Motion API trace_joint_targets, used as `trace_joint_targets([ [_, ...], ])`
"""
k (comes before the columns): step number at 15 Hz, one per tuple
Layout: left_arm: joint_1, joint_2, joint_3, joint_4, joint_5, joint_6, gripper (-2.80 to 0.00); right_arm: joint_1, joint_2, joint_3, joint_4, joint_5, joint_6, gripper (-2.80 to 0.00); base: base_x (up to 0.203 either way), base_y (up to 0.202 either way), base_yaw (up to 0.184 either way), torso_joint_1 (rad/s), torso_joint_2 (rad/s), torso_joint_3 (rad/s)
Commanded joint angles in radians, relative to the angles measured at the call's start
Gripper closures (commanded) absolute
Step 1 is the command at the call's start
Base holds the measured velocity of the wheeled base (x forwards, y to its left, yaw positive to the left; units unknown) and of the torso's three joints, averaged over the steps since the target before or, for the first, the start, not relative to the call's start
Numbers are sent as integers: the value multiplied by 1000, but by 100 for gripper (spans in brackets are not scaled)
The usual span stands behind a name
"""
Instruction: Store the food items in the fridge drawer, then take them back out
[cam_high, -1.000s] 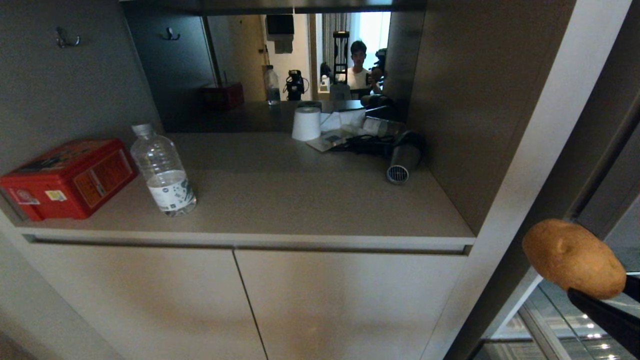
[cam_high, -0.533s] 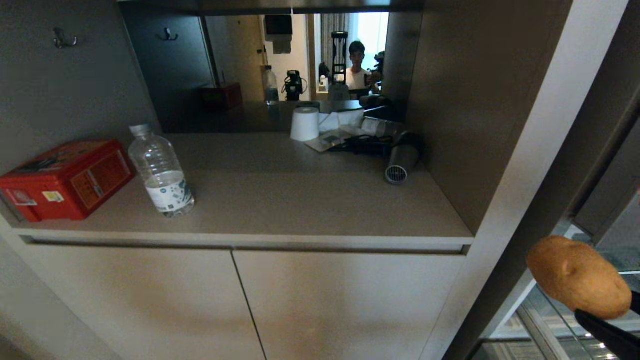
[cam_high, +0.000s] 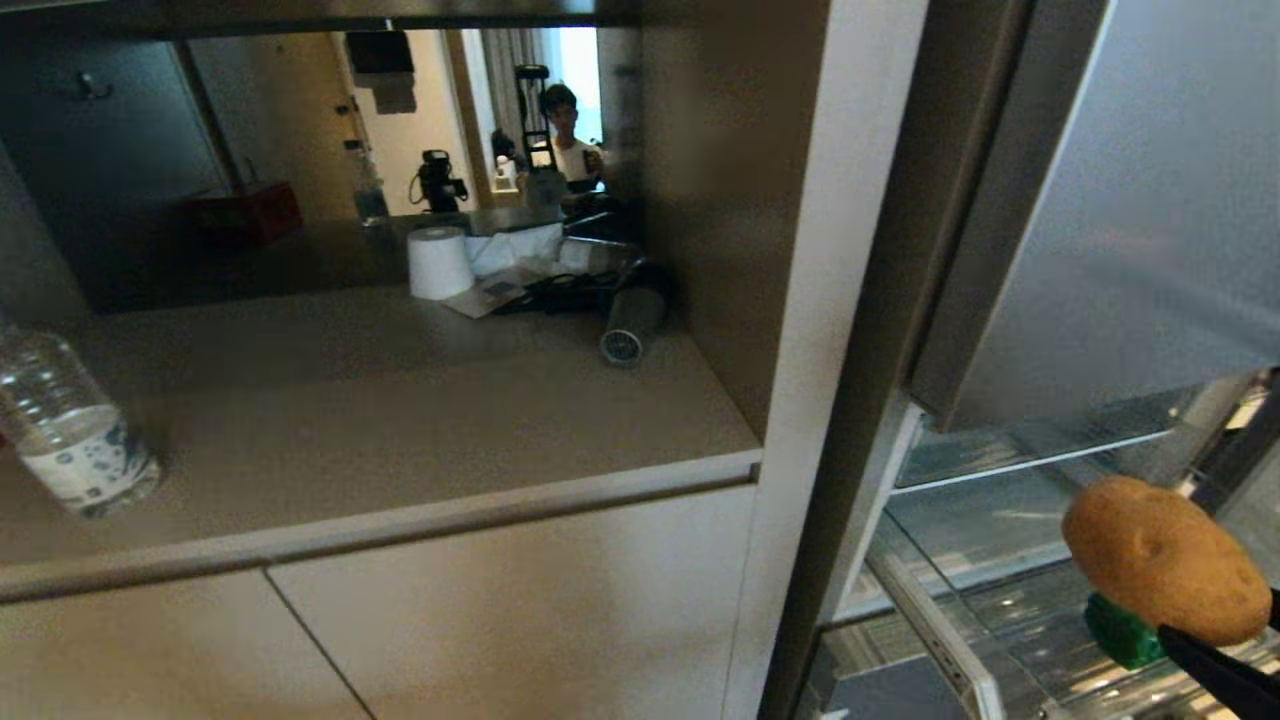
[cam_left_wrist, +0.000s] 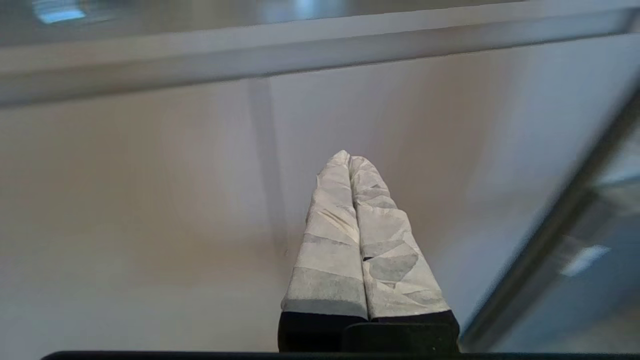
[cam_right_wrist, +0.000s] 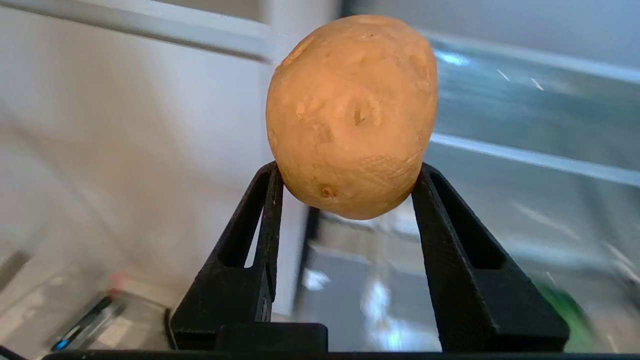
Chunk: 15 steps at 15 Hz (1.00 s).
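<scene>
The right gripper (cam_right_wrist: 350, 185) reaches in from the lower right of the head view, its two black fingers (cam_right_wrist: 250, 240) clamped on either side of a tan-brown potato (cam_high: 1165, 560); the potato sticks out beyond the fingertips and hangs in the air above the open fridge drawer (cam_high: 960, 600), touching nothing else; the drawer is a clear plastic bin pulled out below the tall silver fridge door (cam_high: 1130, 220); inside it, just beneath the potato, lies a dark-green bell pepper (cam_high: 1120, 625), only partly visible; the left gripper (cam_left_wrist: 350, 160) points at the beige cabinet doors (cam_high: 500, 610), its tape-wrapped fingers pressed together and holding nothing; on the counter (cam_high: 400, 430) to the left stands a water bottle (cam_high: 70, 440), with a white paper roll (cam_high: 440, 262) further back.
</scene>
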Motion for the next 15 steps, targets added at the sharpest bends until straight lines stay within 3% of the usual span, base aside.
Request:
trace_joint_targets([
  [1,0,0,10,0,0,0,0,-7,-7,6,0,-3,0,0,2,7,-176,1,2,2],
  [8,0,0,10,0,0,0,0,-50,-23,29,-1,0,3,0,-1,8,-162,3,3,2],
  [12,0,0,11,0,0,0,0,-70,96,-59,1,-4,29,0,0,2,-17,-1,0,2],
  [15,0,0,10,0,0,0,0,-144,277,-128,1,1,86,0,0,0,0,0,0,0],
])
